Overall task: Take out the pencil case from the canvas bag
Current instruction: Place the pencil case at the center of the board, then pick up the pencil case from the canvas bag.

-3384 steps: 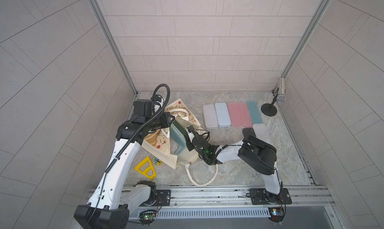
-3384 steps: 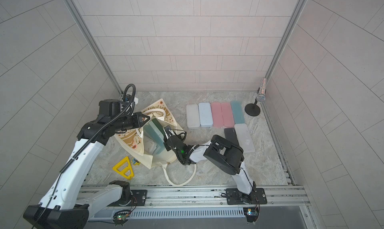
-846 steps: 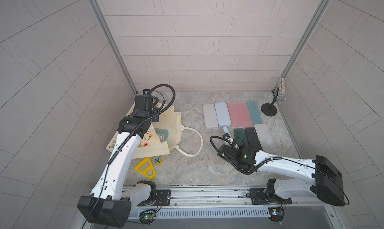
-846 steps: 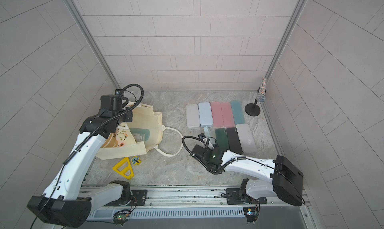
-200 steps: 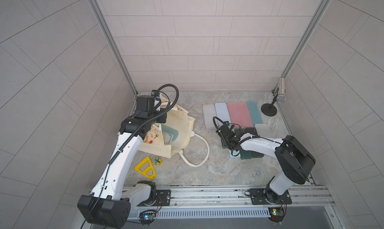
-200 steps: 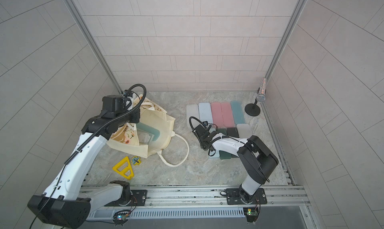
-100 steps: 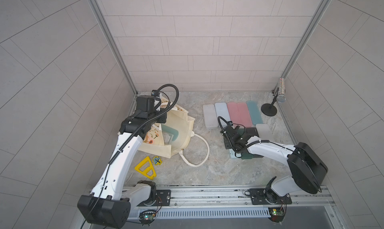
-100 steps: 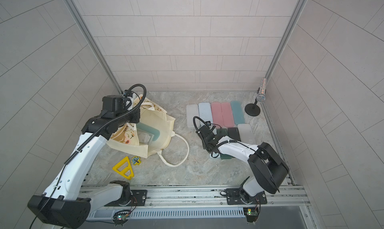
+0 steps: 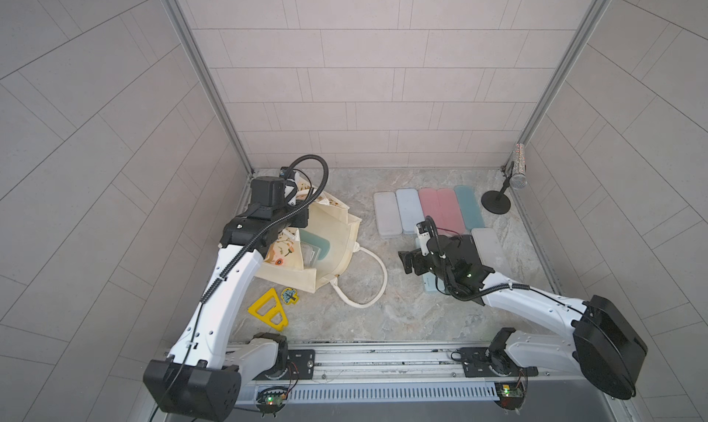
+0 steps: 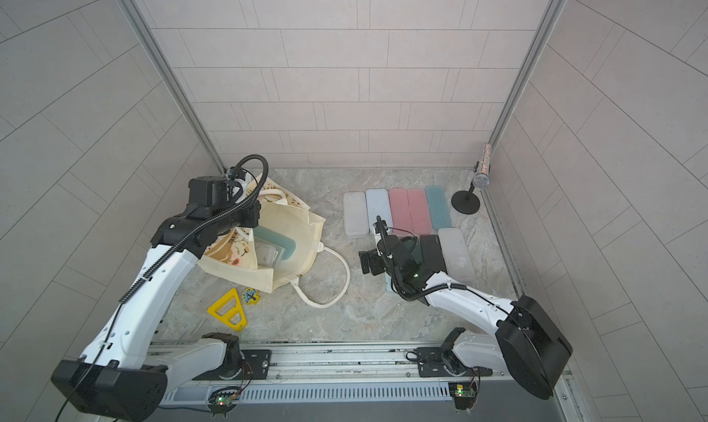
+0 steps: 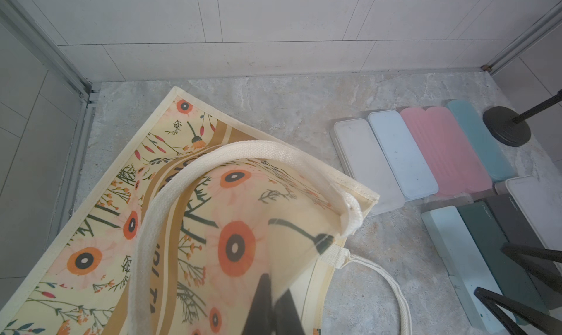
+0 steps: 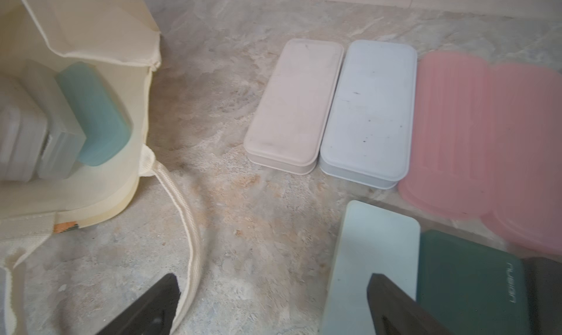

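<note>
The pale blue pencil case (image 12: 371,257) is out of the canvas bag (image 9: 341,243) and flat on the stone floor (image 12: 231,172), right below my right gripper (image 12: 272,277). A second ago those jaws were closed on it. Now they stand wide apart with nothing between them, one fingertip (image 12: 383,287) hanging over the case and the other over bare floor. I read that as the drop being done: this case is delivered. It lies snug against the dark green case (image 12: 468,281), which sits on the side away from the bag. It is a smooth, matte slab with rounded corners.

Ahead of the open fingers, the bag lies tipped with its mouth toward them. My left gripper (image 11: 273,306) is clamped on the bag's printed wall, holding the mouth open. Inside, a teal case (image 12: 94,114) leans on edge against frosted cases (image 12: 54,129), so I'd judge there is more to fetch. The rope handle (image 12: 182,202) loops across the floor between the fingers and the bag mouth, and I'd mind it going in.
</note>
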Controlling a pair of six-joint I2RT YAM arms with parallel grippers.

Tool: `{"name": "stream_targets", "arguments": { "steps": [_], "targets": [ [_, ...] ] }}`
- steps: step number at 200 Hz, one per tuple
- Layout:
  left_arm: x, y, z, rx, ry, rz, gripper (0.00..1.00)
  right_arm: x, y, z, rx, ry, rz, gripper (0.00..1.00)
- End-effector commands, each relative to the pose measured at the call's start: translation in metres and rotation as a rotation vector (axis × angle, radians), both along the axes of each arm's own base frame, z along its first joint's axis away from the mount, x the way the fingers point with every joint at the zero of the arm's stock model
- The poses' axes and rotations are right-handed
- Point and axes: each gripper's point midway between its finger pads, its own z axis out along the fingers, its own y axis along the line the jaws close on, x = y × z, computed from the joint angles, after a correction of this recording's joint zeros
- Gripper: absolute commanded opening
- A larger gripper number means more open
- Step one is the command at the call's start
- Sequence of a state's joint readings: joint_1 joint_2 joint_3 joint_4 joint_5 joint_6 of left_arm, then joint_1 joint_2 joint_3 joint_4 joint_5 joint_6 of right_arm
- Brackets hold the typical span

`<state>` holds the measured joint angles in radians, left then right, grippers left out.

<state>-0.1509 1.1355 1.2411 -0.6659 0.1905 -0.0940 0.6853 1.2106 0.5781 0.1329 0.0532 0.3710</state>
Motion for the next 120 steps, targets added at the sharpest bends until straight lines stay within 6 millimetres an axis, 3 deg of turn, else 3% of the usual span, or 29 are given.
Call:
{"name": "stream_targets", "arguments": {
  "steps": [1,26,47,84,120],
  "targets": [
    [-0.012,-0.013,0.027,-0.098,-0.072,-0.041,0.00,0.005,0.021,0.022,0.137,-0.077,0.065,0.99],
    [-0.027,-0.021,0.031,-0.155,-0.065,-0.074,0.00,0.005,0.035,0.027,0.171,-0.082,0.139,1.00],
    [-0.035,-0.020,0.026,-0.161,-0.050,-0.069,0.00,-0.009,0.051,0.040,0.160,-0.145,0.219,0.99],
    [-0.040,-0.023,0.016,-0.187,-0.021,-0.079,0.00,-0.061,0.091,0.055,0.069,-0.233,0.408,0.96],
    [-0.041,-0.027,0.015,-0.195,-0.007,-0.096,0.00,-0.107,0.140,0.036,-0.069,-0.289,0.591,0.89]
  ]
}}
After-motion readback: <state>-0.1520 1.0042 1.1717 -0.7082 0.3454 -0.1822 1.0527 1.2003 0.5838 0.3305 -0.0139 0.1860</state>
